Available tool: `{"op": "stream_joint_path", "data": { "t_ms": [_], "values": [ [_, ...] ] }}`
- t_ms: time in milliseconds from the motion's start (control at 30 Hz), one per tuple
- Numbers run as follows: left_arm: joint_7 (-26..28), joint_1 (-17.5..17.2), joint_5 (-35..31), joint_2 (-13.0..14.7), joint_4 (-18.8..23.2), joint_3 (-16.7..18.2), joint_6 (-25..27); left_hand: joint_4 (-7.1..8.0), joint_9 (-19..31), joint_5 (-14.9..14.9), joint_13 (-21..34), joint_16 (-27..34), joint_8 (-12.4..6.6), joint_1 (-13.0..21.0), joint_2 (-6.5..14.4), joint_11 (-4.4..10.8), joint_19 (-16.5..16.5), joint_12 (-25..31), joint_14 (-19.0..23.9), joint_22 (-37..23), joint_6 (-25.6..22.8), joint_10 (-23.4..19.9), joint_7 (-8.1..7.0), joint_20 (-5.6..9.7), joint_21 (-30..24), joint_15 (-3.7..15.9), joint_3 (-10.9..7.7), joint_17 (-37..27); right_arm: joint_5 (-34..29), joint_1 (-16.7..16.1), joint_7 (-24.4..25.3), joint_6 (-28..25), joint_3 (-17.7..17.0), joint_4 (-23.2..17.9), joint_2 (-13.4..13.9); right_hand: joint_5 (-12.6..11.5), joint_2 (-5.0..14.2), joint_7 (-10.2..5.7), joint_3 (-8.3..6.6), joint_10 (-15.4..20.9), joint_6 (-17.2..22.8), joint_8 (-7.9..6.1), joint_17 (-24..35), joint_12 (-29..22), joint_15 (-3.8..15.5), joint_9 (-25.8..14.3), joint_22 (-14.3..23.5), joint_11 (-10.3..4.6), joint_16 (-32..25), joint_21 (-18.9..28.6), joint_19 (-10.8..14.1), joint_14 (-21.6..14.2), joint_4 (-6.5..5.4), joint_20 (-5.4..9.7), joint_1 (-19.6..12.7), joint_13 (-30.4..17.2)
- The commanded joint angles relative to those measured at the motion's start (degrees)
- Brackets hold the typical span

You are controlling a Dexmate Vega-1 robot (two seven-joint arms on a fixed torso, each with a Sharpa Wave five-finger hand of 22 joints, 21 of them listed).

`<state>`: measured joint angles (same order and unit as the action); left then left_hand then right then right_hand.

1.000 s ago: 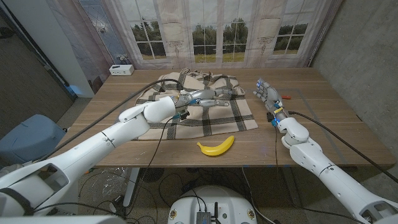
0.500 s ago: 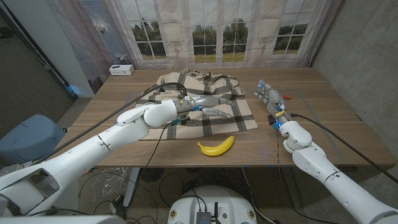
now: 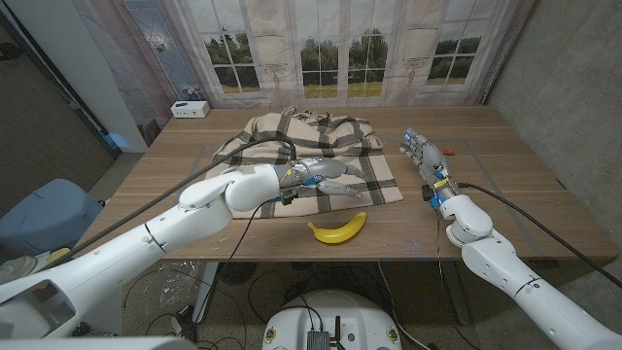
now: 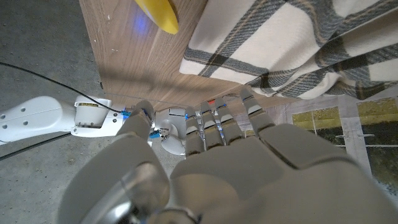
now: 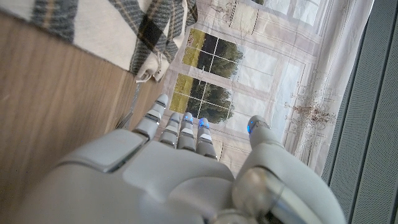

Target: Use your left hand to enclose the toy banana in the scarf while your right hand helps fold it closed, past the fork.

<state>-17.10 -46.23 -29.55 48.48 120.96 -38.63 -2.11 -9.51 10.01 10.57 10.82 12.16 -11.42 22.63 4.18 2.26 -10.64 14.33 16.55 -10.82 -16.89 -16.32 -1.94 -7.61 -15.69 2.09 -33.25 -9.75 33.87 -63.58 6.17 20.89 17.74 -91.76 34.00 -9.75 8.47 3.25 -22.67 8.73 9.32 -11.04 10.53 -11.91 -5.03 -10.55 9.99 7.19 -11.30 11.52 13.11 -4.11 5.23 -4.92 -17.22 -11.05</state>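
Banana: toy banana point(image 3: 338, 229) lies bare on the desk point(image 3: 505, 194) near its front edge, just in front of the scarf's front hem and apart from it; its yellow tip point(image 4: 158, 14) also shows in the left wrist view, beside the cloth's corner.
Scarf: plaid scarf point(image 3: 374, 175) — cream with dark stripes — is spread over the middle of the desk, flat at the front and bunched into folds at the back; its hem point(image 4: 261, 56) lies on the wood, and a corner point(image 5: 124, 31) with a short cord shows in the right wrist view.
Left hand: left hand point(image 3: 326, 177) hovers over the scarf's front part, behind the banana, fingers stretched out toward the robot's right; in the left wrist view the fingers point(image 4: 214, 121) are straight, slightly apart and hold nothing.
Right hand: right hand point(image 3: 422, 154) stands to the right of the scarf, fingers pointing away from the robot; the fingers point(image 5: 180, 124) are extended, thumb apart, nothing held.
Small red object: small red object point(image 3: 448, 151) lies on the desk just beyond the right hand — too small to tell what it is.
White box: white box point(image 3: 190, 109) sits at the desk's far left corner.
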Motion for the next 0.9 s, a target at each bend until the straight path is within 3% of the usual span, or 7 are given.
{"op": "stream_joint_path", "data": {
  "t_ms": [33, 267, 400, 567, 900],
  "values": [
    [0.2, -3.0, -8.1, 0.4, 4.3, -0.7, 2.7, -0.79, 0.2, -0.1, 0.1, 0.3, 0.18, 2.5, 0.4, 0.9, -0.8, -0.3, 1.3, -0.2, 0.2, -0.3, -0.6, 1.11, -0.4, 0.69, -0.53, -0.2, -0.2, -3.3, 0.6, 1.1, -1.0, -2.5, 1.0, -0.3, -0.14, -0.06, -0.14, 0.7, 0.6, -0.19, 0.3, 0.1, -0.63, -0.1, 0.2, -0.12, -0.4, 0.2, 0.2, -0.3, 0.34, -0.39, -0.4, -0.2],
    [-0.6, -4.6, -14.9, -0.2, 6.3, -1.4, 5.9, -1.26, 0.3, 0.0, 0.1, 0.2, 0.01, 5.7, 0.3, 1.65, -1.6, -0.3, 2.7, -0.2, -0.5, -1.7, -0.97, 0.84, -0.4, 1.21, -0.95, -0.2, -0.2, -4.3, 0.8, 0.9, -1.4, -3.3, 1.3, -0.3, -0.12, -0.03, -0.11, 0.8, 0.8, -0.23, 0.3, 0.1, -0.76, -0.1, 0.2, -0.08, -0.4, 0.3, 0.3, -0.4, 0.36, -0.3, -0.3, -0.2],
    [-2.4, -5.4, -19.7, -0.8, 7.8, -2.1, 8.9, -1.24, 0.3, 0.0, 0.1, 0.2, -0.48, 8.9, -1.2, 1.34, -2.6, -0.1, 4.3, -0.2, -2.5, -3.8, -0.42, 0.25, -0.6, 1.61, -0.51, -0.3, -0.1, -4.5, 0.7, 0.7, -1.4, -3.5, 1.4, -0.3, -0.11, -0.01, -0.07, 0.9, 0.9, -0.26, 0.4, 0.1, -0.89, -0.1, 0.2, -0.06, -0.4, 0.3, 0.4, -0.5, 0.35, -0.26, -0.3, -0.2],
    [-5.5, -5.5, -26.1, -2.2, 8.7, -3.5, 11.7, -0.25, 0.4, 0.0, 0.4, 1.3, -0.74, 10.6, -3.7, 0.98, -5.1, 0.8, 8.3, -0.4, -5.2, -8.1, 0.24, -1.5, -1.2, 2.1, 2.01, -0.8, 0.0, -4.5, 0.5, 0.3, -1.4, -3.6, 1.6, -0.3, -0.1, 0.04, -0.04, 1.0, 1.0, -0.26, 0.4, 0.1, -0.94, -0.1, 0.2, 0.04, -0.5, 0.3, 0.5, -0.6, 0.33, -0.25, -0.3, -0.2],
    [-11.7, -5.1, -33.5, -4.7, 8.7, -5.1, 12.9, 0.76, 0.5, 0.2, 1.0, 2.7, -1.43, 11.1, -3.5, 1.06, -6.1, 1.7, 11.3, -0.5, -8.9, -11.7, 0.92, -0.57, -1.4, 2.65, 4.02, -1.6, 0.5, -4.4, 0.0, 0.3, -1.4, -3.0, 1.4, -0.3, -0.03, -0.18, 0.03, 1.4, 1.3, -0.32, 0.5, 0.0, -1.06, -0.1, 0.2, 0.03, -0.6, 0.3, 0.5, -1.0, 0.27, -0.42, -0.1, -0.2]
  ]
}}
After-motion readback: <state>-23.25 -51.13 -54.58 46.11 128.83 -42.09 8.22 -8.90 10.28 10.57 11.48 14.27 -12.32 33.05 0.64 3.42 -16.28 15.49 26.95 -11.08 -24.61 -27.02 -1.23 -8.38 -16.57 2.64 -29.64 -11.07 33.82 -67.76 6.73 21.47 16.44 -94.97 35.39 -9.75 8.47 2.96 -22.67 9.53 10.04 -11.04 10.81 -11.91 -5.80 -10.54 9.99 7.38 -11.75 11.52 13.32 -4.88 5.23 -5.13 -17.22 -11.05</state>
